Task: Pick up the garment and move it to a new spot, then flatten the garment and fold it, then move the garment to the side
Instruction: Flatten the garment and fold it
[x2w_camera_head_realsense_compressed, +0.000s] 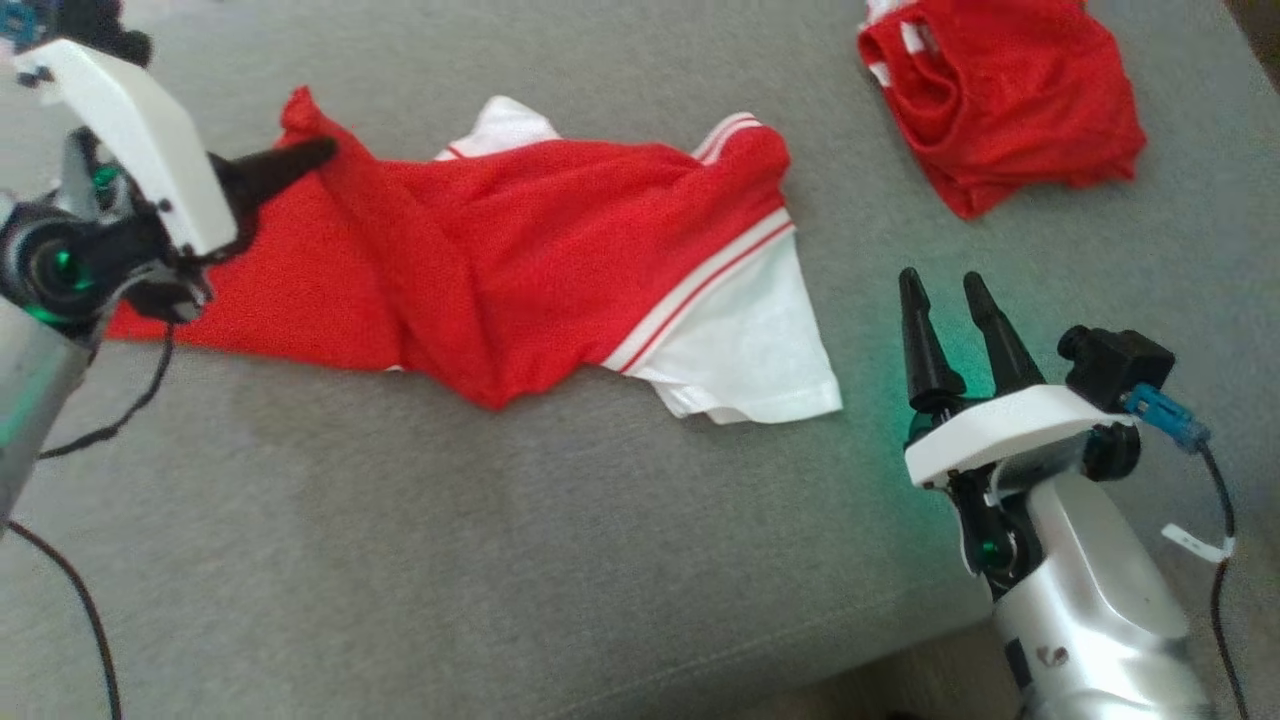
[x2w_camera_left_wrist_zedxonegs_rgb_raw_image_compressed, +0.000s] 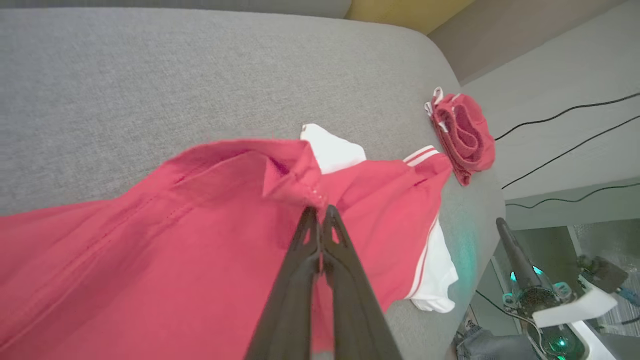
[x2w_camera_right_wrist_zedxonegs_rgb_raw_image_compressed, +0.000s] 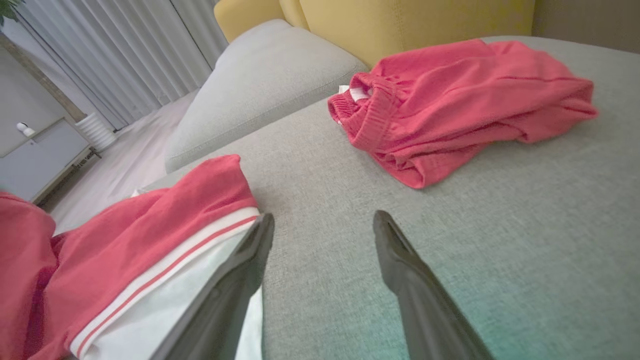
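Garment (x2w_camera_head_realsense_compressed: 520, 270), red with white panels and striped bands, lay rumpled across a grey upholstered cushion (x2w_camera_head_realsense_compressed: 500, 560). The left gripper (x2w_camera_head_realsense_compressed: 325, 152) had its two dark fingers (x2w_camera_left_wrist_zedxonegs_rgb_raw_image_compressed: 300, 260) pressed together and pinched a raised fold of the red cloth near the garment's left end. In the left wrist view the cloth peaked right at the fingertips. The right gripper (x2w_camera_head_realsense_compressed: 942, 280) hovered with its jaws spread wide and held nothing. It sat just beside the white sleeve edge (x2w_camera_head_realsense_compressed: 750, 370), low over the bare cushion. Further off, near the cushion's far right corner, a second red garment (x2w_camera_head_realsense_compressed: 1000, 100) lay folded, well apart from the first. Behind it rose a yellow backrest (x2w_camera_right_wrist_zedxonegs_rgb_raw_image_compressed: 400, 20). Pale curtains (x2w_camera_right_wrist_zedxonegs_rgb_raw_image_compressed: 125, 45) and a white cabinet (x2w_camera_right_wrist_zedxonegs_rgb_raw_image_compressed: 40, 150) stood across the room, and dark cables (x2w_camera_left_wrist_zedxonegs_rgb_raw_image_compressed: 565, 112) trailed over the floor.
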